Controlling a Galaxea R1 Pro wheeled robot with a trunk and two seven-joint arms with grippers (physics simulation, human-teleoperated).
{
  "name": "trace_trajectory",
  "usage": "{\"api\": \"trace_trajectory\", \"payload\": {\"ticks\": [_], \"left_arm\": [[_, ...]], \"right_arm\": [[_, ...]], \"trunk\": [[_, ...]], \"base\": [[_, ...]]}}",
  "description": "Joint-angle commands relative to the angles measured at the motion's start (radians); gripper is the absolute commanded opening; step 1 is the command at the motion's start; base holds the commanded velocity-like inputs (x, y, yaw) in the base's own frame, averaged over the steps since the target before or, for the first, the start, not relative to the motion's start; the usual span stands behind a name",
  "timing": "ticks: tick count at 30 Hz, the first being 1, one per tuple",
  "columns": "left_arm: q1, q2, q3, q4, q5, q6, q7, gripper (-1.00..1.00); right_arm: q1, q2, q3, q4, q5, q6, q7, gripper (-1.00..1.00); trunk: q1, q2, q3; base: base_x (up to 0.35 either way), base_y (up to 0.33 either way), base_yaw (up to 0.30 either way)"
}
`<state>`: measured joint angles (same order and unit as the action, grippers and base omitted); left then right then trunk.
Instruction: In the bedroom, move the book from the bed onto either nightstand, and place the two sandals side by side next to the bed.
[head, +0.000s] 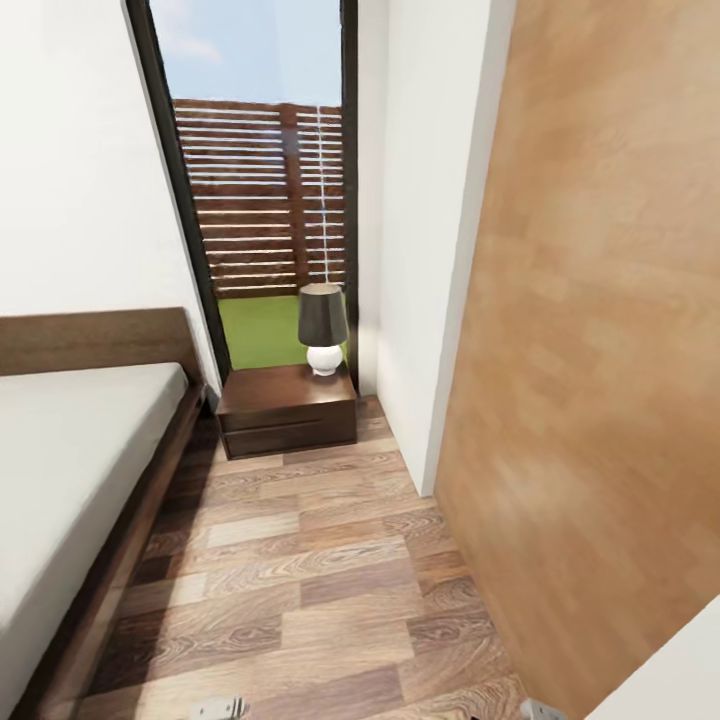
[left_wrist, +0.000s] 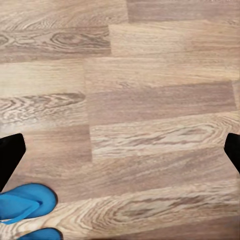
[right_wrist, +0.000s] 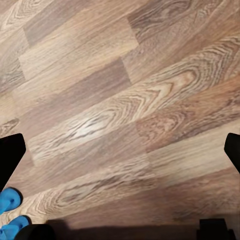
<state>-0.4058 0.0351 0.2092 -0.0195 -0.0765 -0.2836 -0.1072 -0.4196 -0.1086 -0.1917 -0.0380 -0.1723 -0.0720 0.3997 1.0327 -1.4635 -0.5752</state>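
Two blue sandals (left_wrist: 25, 202) show on my left wrist camera, lying close together on the wood-plank floor (left_wrist: 150, 100) just past one dark fingertip (left_wrist: 9, 155) of the left gripper (left_wrist: 120, 152); the second sandal (left_wrist: 42, 234) is cut by the picture's edge. That gripper's fingers are spread wide and hold nothing, with bare planks between them. My right wrist camera catches the same pair as two blue toe ends (right_wrist: 9, 199), and the right gripper (right_wrist: 120, 152) is likewise spread wide over bare floor, its dark fingertips (right_wrist: 10, 155) at either edge. From the head camera I look down a narrow strip of floor: the bed (head: 70, 470) with its pale mattress and dark frame runs along the left, its headboard against the far wall. At the far end, just right of the bed's head, stands the dark brown nightstand (head: 288, 412), carrying a table lamp (head: 322, 328) with a dark shade and white round base. Behind it a tall dark-framed window (head: 262, 180) shows grass and a slatted fence. A light wooden panel (head: 590, 350) fills the right side. I cannot see the book anywhere on the visible part of the mattress.
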Motion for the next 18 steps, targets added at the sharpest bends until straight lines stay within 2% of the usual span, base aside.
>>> {"api": "trace_trajectory", "payload": {"ticks": [1, 6, 12, 18], "left_arm": [[-0.001, 0.000, 0.009, 0.001, -0.008, -0.003, -0.003, 1.00], [-0.001, -0.004, 0.009, 0.001, -0.008, -0.003, -0.003, 1.00], [-0.001, -0.017, 0.009, 0.001, -0.006, -0.003, -0.003, 1.00], [-0.001, -0.018, 0.009, 0.001, -0.006, -0.003, -0.003, 1.00]], "right_arm": [[-0.001, 0.000, -0.002, 0.002, -0.007, -0.002, 0.005, 1.00], [-0.001, 0.000, -0.002, 0.001, -0.007, -0.002, 0.005, 1.00], [-0.001, 0.000, -0.002, 0.002, -0.007, -0.002, 0.005, 1.00], [-0.001, 0.000, -0.002, 0.002, -0.007, -0.002, 0.005, 1.00]], "trunk": [[0.000, 0.000, -0.001], [0.000, 0.000, -0.001], [0.000, 0.000, -0.001], [0.000, 0.000, -0.001]], "base": [[0.020, 0.000, 0.050], [0.151, -0.013, 0.022], [0.283, -0.060, 0.003], [0.305, -0.066, 0.000]]}}
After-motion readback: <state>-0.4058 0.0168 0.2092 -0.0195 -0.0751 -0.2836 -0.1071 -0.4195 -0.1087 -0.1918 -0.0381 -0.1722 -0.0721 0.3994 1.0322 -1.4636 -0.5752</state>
